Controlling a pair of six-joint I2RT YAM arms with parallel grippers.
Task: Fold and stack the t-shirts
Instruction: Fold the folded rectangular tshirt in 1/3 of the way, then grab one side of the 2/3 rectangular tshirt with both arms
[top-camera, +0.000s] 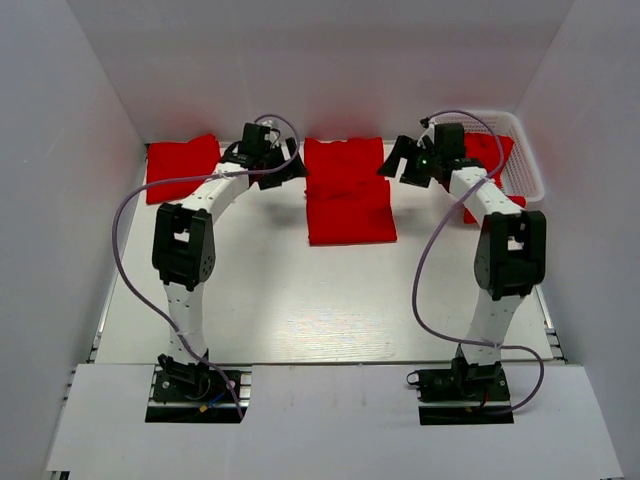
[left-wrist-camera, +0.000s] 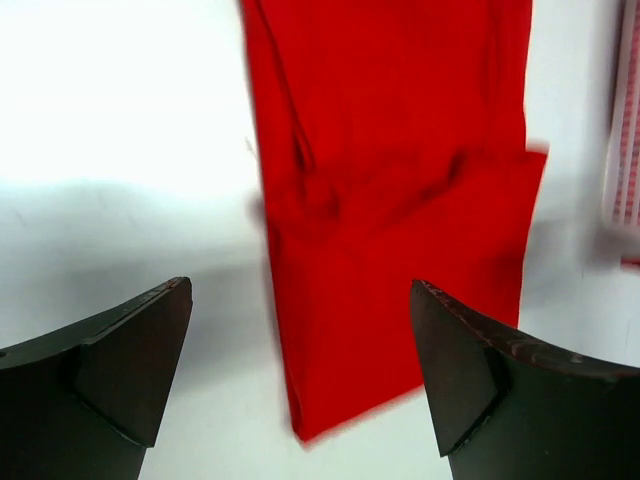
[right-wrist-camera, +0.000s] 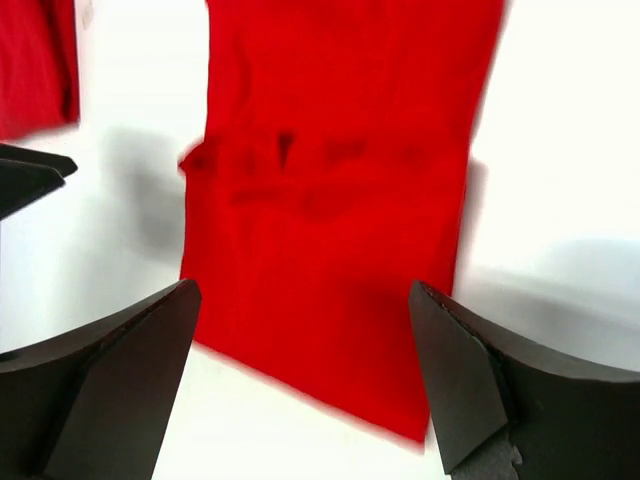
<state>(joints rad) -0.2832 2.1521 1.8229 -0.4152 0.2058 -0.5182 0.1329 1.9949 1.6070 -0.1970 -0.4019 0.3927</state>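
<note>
Well, the white table (top-camera: 300, 310) carries everything, and the middle shirt (top-camera: 348, 190), lying flat towards the far side, is the thing to go by. It is folded into a long red panel with a wider fold across its near end, and nothing touches it. Well apart to its left, the left shirt (top-camera: 182, 165) sits folded by the wall. To its right stands a white lattice basket (top-camera: 528, 175) with a third shirt (top-camera: 488, 150) bunched inside, a bit of red showing at the near rim.

The left gripper (top-camera: 285, 168) hangs just beside the middle shirt's left edge. The right gripper (top-camera: 400, 162) hangs just beside its right edge. Both are level with its far half. Each has its fingers spread wide with nothing between them. Each wrist view, somewhat blurred, looks out between two dark fingers (left-wrist-camera: 110, 350) at the red cloth, which lies beyond the gap and clear of both tips.
</note>
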